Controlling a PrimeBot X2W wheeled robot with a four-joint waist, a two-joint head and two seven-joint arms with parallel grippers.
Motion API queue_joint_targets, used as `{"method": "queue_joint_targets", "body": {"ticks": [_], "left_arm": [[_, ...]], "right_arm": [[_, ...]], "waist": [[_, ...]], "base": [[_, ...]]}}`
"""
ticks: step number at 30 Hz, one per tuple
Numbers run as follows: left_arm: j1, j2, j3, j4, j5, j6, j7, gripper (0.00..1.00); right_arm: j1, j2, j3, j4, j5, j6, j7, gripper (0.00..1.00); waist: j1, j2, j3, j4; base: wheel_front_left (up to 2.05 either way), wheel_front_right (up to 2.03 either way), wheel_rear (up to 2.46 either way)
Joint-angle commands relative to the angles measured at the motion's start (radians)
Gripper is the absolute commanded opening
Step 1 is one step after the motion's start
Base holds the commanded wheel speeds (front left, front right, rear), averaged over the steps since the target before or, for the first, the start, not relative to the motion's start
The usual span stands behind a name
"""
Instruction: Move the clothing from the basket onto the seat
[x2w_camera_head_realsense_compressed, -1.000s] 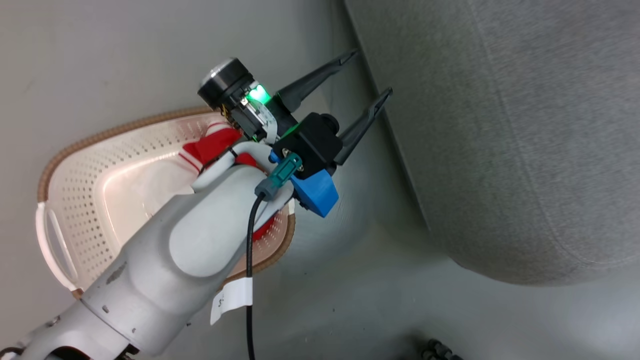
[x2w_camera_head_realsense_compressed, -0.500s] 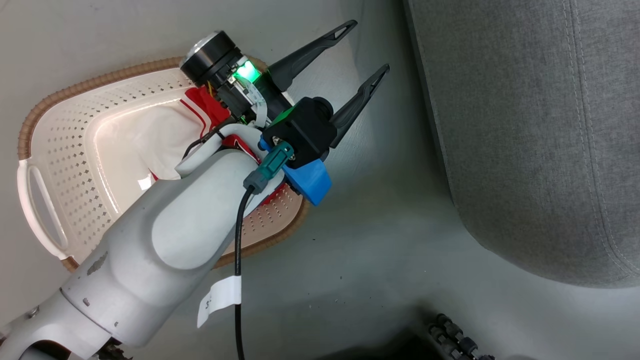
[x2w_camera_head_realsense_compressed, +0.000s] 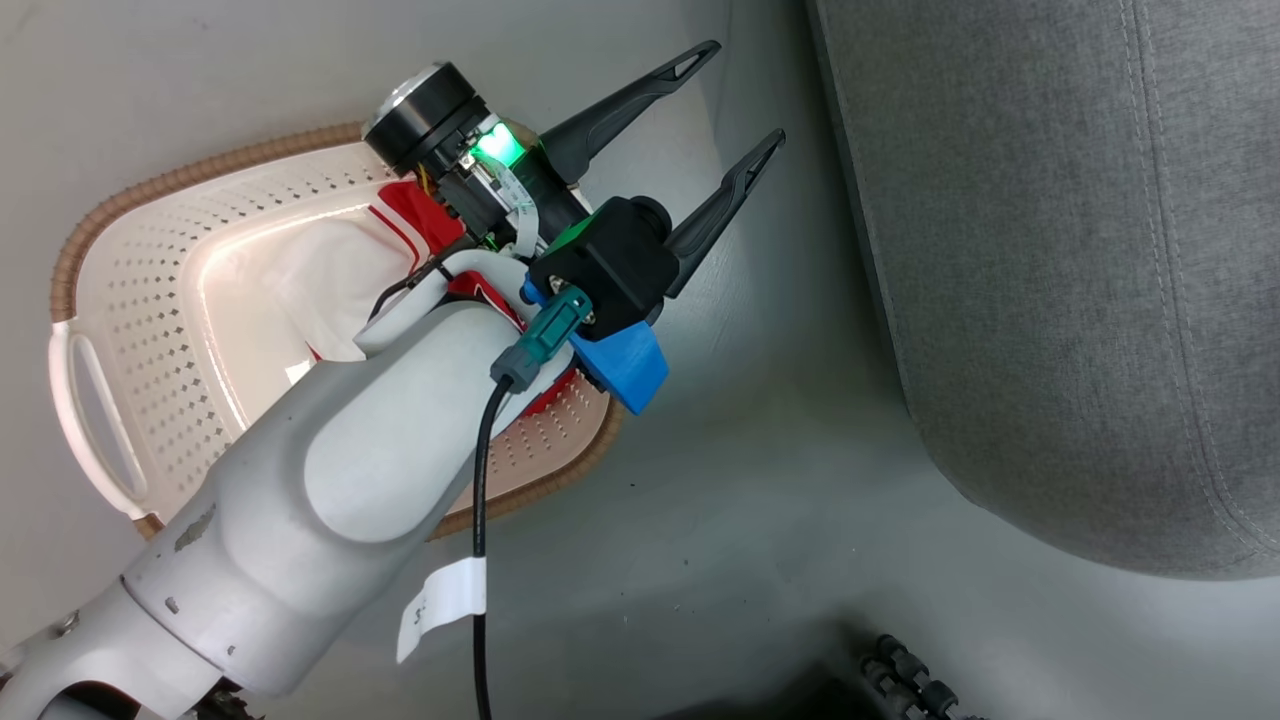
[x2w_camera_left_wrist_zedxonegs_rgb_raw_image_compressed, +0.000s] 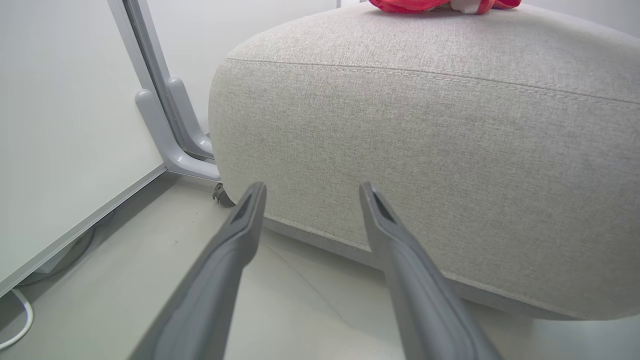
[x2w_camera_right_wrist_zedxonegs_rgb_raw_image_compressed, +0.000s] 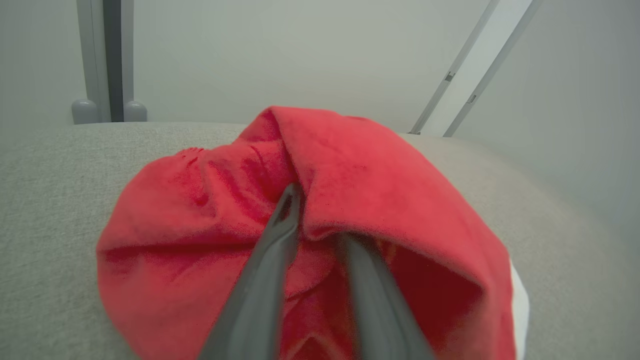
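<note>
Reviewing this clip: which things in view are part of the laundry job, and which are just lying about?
Part of the job:
basket
red jersey inside it
plainer red garment on the seat
left gripper, open
right gripper, fingers in that garment

Just lying about:
grey frame leg
white cable

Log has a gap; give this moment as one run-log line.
left gripper: open, over floor between basket and seat | right gripper: opening on red garment, on seat | jersey: in basket
</note>
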Motion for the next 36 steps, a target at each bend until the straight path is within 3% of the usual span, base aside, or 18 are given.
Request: {"method": "queue_joint_targets", "body": {"ticks": [1,13,21,29,36], "left_arm": [[-0.003,-0.001,0.003,0.001,-0.006,0.009,-0.007,1.00],[0.072,-0.044,0.052,0.037,-0.061,0.047,-0.036,1.00],[0.182,-0.047,0.182,-0.018,-0.085,0.086,-0.036,1.00],[0.317,-0.064,0.346,-0.054,-0.074,0.112,-0.035,1.00],[0.419,-0.087,0.468,-0.074,-0.056,0.111,-0.035,1.00]], "right_arm": [[0.036,0.007,-0.006,-0.019,0.008,0.000,-0.004,1.00],[0.332,0.094,0.017,-0.286,-0.010,0.000,-0.004,1.00],[0.405,0.113,0.191,-0.383,-0.016,0.000,-0.004,1.00],[0.426,0.122,0.392,-0.397,-0.010,0.000,-0.004,1.00],[0.446,0.134,0.472,-0.382,0.002,0.000,-0.004,1.00]], "waist": [[-0.0001,0.0000,-0.013,0.005],[-0.0001,0.0000,-0.185,0.038],[-0.0001,0.0000,-0.333,0.077],[-0.0001,0.0000,-0.463,0.134],[-0.0001,0.0000,-0.547,0.181]], "base": [[0.00,0.00,0.00],[0.00,0.00,0.00],[0.00,0.00,0.00],[0.00,0.00,0.00],[0.00,0.00,0.00]]}}
